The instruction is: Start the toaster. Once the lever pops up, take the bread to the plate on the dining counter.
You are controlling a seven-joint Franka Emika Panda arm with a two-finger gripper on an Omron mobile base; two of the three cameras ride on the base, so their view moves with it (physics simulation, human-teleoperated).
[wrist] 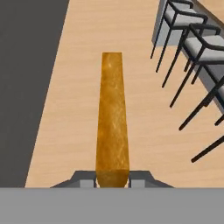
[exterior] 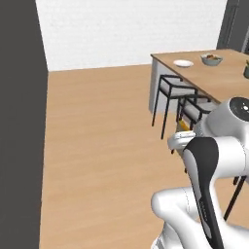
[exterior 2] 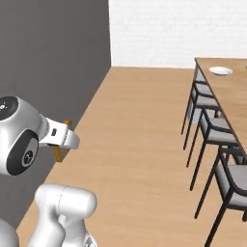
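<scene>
We see our two-finger gripper clenched on the thin golden orange-brown slice of bread, carried in the air above the light wood floor. The slice's long axis runs straight out from the fingertips, edge-on, pointing ahead along the floor. The plain white round plate sits on the wood-topped dining counter, well apart, beside black-framed grey chairs.
</scene>
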